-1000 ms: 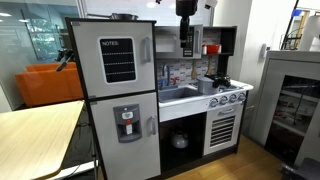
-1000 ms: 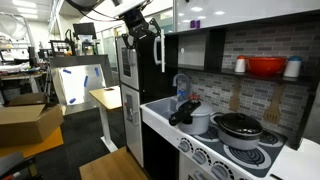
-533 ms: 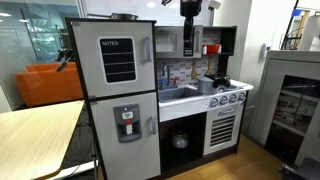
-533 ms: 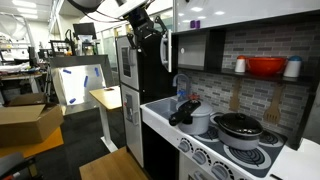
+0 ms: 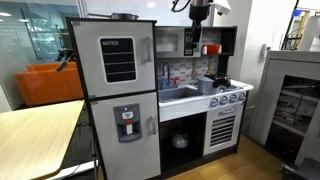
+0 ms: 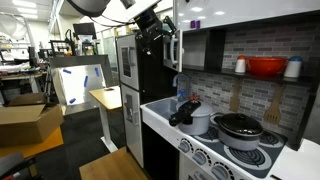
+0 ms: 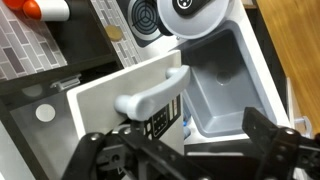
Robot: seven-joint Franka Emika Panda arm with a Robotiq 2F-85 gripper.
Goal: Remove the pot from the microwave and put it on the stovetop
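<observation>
My gripper (image 5: 200,16) (image 6: 155,24) is open and empty, high up in front of the microwave (image 5: 188,42). In the wrist view the gripper (image 7: 185,150) hangs above the microwave's door front (image 7: 120,85), with its grey handle and button strip; the door (image 6: 172,45) looks swung out. The microwave's inside shows. A silvery-grey pot (image 6: 200,122) (image 7: 200,12) stands on the white stovetop (image 6: 235,155) (image 5: 228,95) at the burner beside the sink, with a black handle lying across it.
A grey sink basin (image 7: 225,85) (image 5: 180,93) lies below the gripper. A dark pan (image 6: 240,127) sits on the stovetop. A red bowl (image 6: 265,67) stands on the shelf. The tall fridge (image 5: 115,90) stands beside the sink.
My gripper has shifted sideways toward the stovetop side. It stays open and empty.
</observation>
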